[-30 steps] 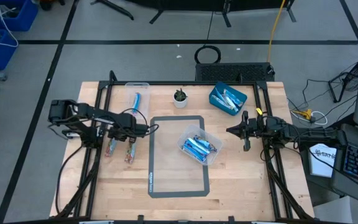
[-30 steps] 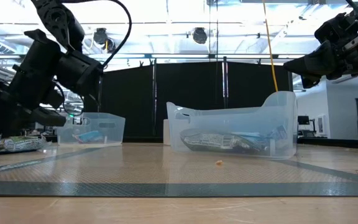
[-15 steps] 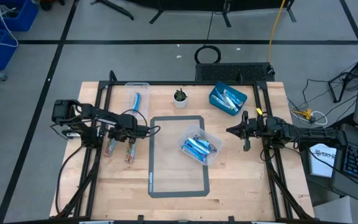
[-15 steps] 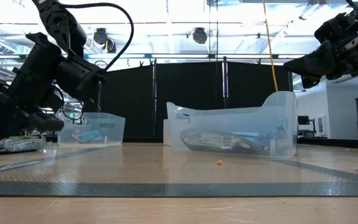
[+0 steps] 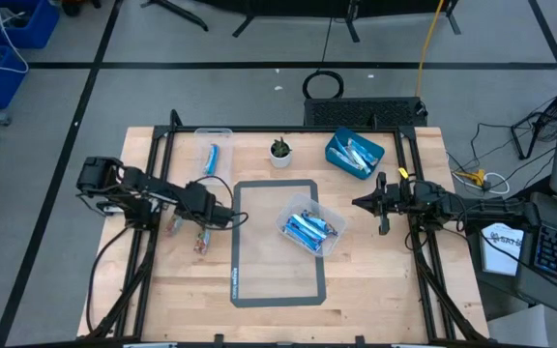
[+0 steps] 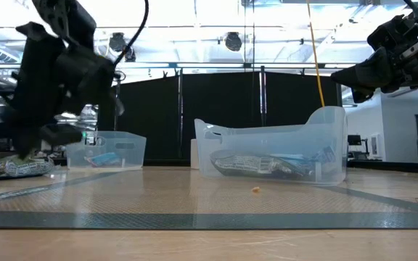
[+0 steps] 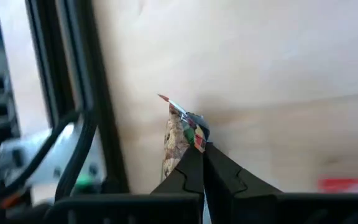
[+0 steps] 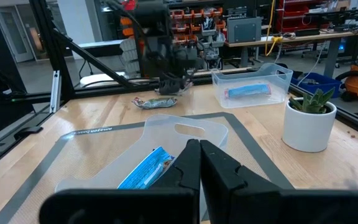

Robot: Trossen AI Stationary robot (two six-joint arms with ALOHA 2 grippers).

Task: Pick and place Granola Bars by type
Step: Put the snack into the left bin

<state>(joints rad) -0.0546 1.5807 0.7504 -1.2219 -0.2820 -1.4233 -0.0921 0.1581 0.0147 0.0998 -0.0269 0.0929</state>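
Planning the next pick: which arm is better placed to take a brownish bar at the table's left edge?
Left: its hand is down at a brownish bar. The right hand waits beyond the middle tub.

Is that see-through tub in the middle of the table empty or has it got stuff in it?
Not empty. The clear tub holds several blue-wrapped bars, seen from above and through its wall.

Pale matt wooden table (image 5: pixel 375 280), clear glossy plastic tub (image 6: pixel 271 152), crinkled shiny foil bars (image 5: pixel 310 228), matt black metal frame (image 5: pixel 150 246)
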